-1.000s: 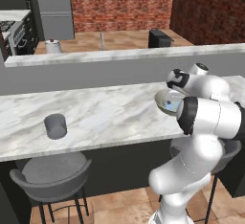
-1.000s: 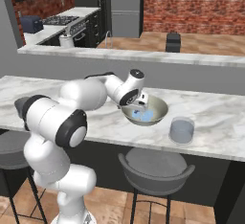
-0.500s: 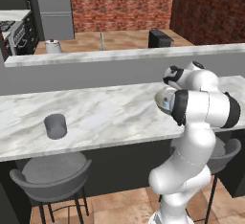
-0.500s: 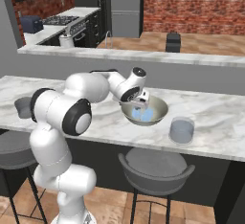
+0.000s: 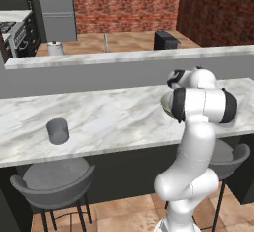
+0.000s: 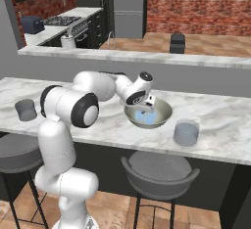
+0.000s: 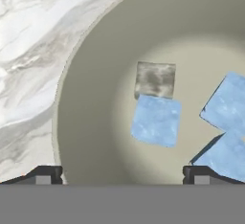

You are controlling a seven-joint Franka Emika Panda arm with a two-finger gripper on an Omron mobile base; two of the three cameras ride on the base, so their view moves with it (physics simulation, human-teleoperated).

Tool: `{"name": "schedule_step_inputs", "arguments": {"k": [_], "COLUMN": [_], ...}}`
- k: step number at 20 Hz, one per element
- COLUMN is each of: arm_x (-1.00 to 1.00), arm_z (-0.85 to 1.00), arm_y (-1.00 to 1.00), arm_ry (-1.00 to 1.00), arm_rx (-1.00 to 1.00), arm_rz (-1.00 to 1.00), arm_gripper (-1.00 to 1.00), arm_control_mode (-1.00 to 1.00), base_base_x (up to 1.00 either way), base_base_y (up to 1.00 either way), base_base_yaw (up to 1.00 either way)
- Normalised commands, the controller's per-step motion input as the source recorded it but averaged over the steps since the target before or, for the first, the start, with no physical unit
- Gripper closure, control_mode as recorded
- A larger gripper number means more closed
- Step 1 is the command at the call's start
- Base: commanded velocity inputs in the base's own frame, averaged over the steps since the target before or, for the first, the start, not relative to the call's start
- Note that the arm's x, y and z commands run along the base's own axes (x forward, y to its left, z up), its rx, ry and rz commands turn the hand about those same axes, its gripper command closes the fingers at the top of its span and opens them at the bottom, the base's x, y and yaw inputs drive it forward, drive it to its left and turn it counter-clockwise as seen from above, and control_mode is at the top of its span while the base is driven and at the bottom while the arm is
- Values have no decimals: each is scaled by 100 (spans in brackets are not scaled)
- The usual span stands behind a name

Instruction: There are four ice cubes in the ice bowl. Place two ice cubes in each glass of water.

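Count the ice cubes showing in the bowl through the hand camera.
4. A greyish cube lies near the middle of the ice bowl, a blue one touches it just below, and two more blue ones lie at the right edge, partly cut off.

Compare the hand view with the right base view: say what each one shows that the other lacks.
Hand view alone: separate ice cubes lying on the pale floor of the ice bowl, between the wide-apart fingertips.
Right base view alone: two glasses, one right of the bowl and one far left, plus the stools.
Both: the bowl, the ice, the marble counter.
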Motion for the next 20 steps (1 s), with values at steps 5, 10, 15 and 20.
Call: {"name": "schedule_step_inputs", "arguments": {"k": [5, 10, 15, 20], "arm_x": [10, 17, 25, 5], "arm_z": [-32, -4, 0, -13], "arm_y": [-18, -7, 0, 0], "arm_ry": [0, 0, 0, 3], "arm_rx": [0, 0, 0, -1], "arm_rz": [0, 0, 0, 0], "arm_gripper": [-100, -100, -100, -100], "arm_control_mode": [-100, -100, -100, -100], "base_base_x": [0, 0, 0, 0], "base_base_y": [0, 0, 0, 0], "base_base_yaw": [0, 0, 0, 0]}}
